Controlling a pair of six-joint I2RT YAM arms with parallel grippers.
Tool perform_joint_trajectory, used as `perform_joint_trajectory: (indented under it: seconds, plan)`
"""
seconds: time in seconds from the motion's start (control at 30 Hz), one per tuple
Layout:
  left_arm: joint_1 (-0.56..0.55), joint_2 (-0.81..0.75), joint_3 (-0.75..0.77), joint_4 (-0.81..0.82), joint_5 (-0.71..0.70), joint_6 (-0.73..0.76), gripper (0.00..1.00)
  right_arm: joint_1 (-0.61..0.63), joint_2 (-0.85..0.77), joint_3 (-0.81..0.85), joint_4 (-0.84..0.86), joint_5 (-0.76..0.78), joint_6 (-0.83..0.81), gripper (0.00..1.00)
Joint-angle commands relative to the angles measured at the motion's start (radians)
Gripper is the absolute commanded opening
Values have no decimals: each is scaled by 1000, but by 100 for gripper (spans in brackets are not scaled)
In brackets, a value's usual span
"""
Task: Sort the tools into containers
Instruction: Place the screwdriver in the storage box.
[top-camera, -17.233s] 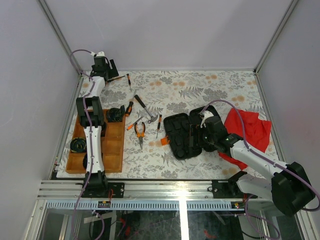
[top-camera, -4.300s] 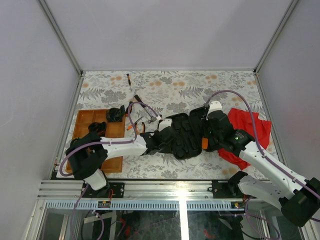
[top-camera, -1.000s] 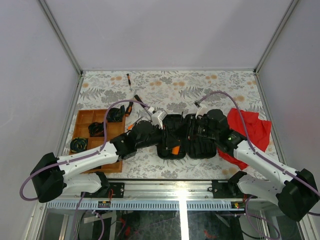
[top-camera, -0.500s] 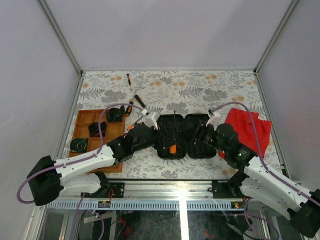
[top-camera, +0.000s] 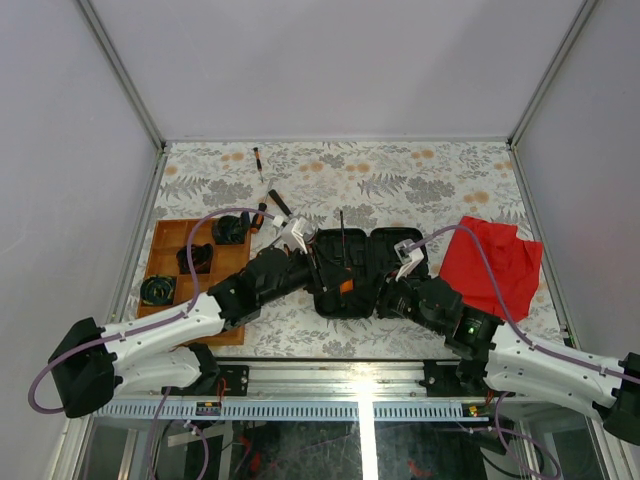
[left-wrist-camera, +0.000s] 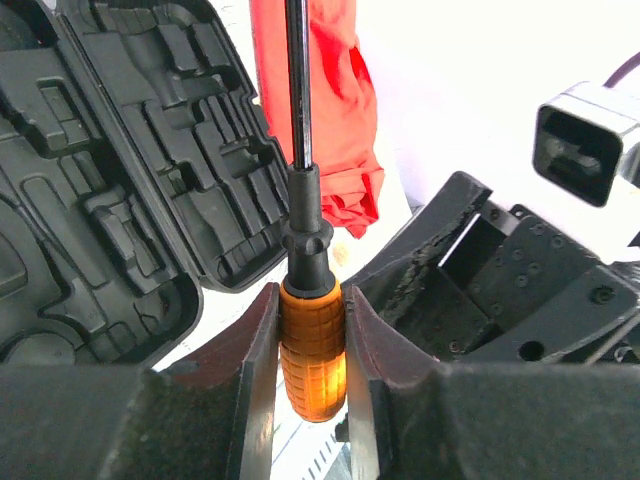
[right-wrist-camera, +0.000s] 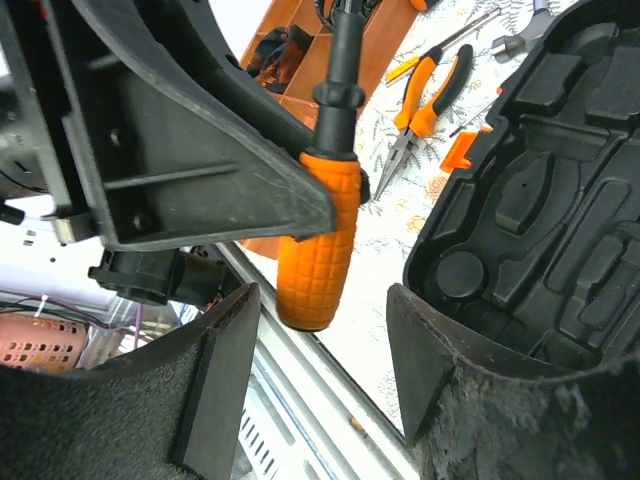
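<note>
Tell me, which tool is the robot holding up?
The screwdriver with the orange handle, pinched in the left gripper. The pliers and hammer lie on the table.

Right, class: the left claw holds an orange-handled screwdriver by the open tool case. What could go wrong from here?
The left claw grips the screwdriver by its handle alone, so the long shaft may swing or slip. The open right claw flanks that handle; either arm moving could knock it. The tool case has shaped recesses, so a loose drop may not seat.
</note>
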Motion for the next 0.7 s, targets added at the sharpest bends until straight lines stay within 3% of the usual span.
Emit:
perform_joint_trajectory:
  seconds: [0.0, 0.37, 0.67]
  plan:
    - [5, -27, -4, 86, -7, -11, 0, 10, 10, 3, 155, 31, -39, 61]
    - [4, -35, -8, 88, 9, -6, 0, 10, 37, 2, 223, 31, -36, 65]
    - [4, -38, -1, 77, 22, 5, 0, 10, 67, 14, 193, 50, -11, 56]
